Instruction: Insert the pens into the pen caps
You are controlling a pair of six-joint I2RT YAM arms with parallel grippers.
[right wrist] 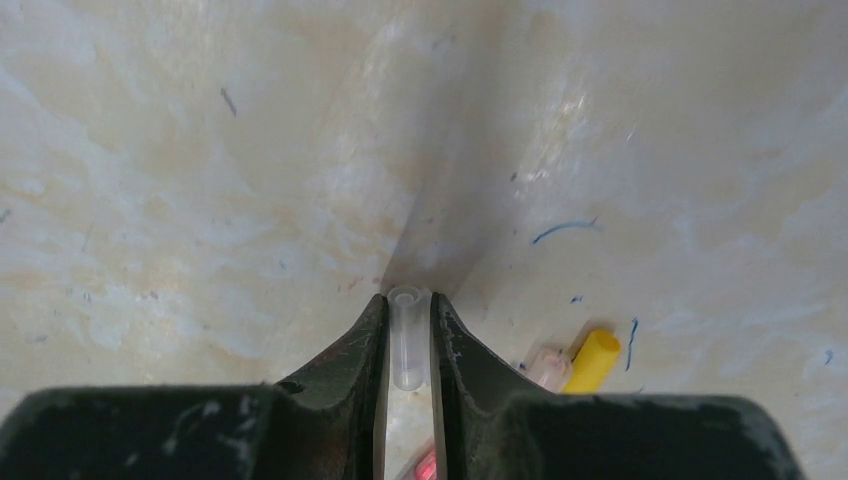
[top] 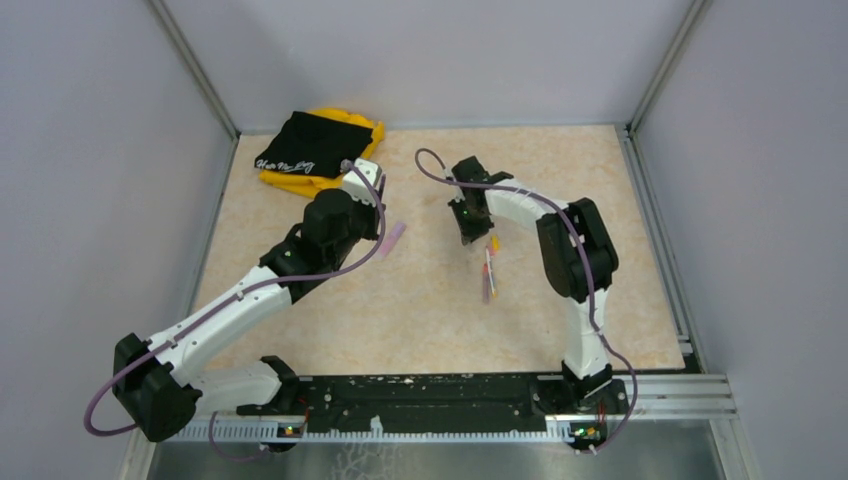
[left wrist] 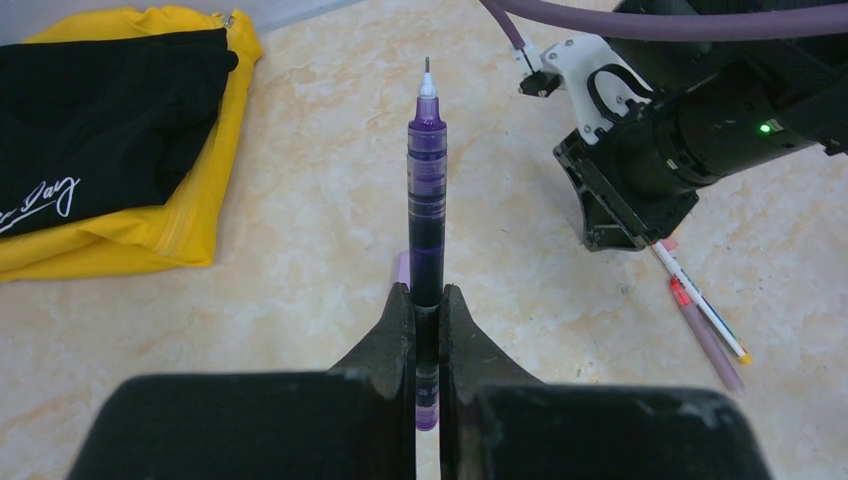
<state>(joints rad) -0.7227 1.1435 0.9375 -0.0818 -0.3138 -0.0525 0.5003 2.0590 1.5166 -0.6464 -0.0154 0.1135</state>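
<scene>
Ideally, the right hand [right wrist: 408, 302], pinching the cap [right wrist: 407, 345], lifts it level and turns its mouth toward 9 o'clock, where the left hand [left wrist: 427, 292] clamps the pen [left wrist: 427, 190].

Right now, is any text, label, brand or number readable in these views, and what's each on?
"Day": white script on the black cloth, left wrist view; the words before it run off the frame edge.
Same script in the top view: too small to read.
Small marks on the white pen lying on the table: too small to read.
Print low on the purple pen: blurred.
No numbers or signs elsewhere.
</scene>
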